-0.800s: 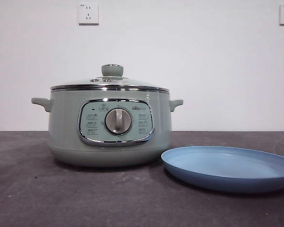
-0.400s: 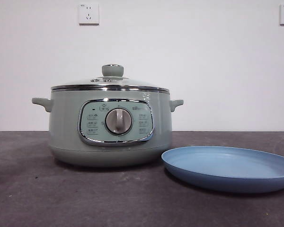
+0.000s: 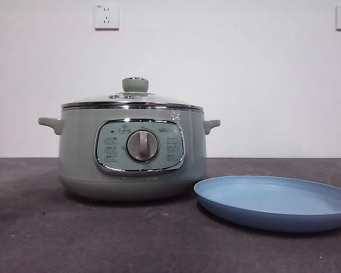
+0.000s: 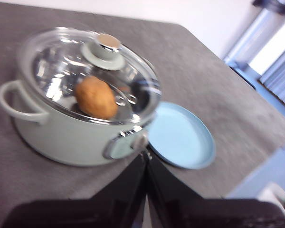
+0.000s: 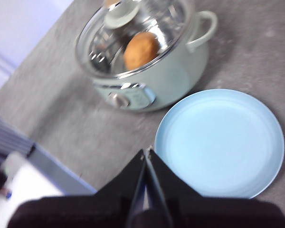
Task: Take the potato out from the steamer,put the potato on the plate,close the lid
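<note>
Nearest, the matte blue plate [image 3: 275, 202] lies bare just beside the sage-green steamer [image 3: 132, 151], its lid [image 3: 132, 99] on. Only the wrist views reveal the smooth orange-brown potato [image 4: 96, 97] under the glass, with left gripper [image 4: 146, 159] and right gripper [image 5: 147, 156] clenched, grasping nothing, well apart from it.

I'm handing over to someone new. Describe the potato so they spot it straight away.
Find the big sage-green steamer on the grey table, beside the blue plate. Look down through its clear lid: the potato lies inside, under the knob. It is the only orange-brown, oval thing there.
</note>
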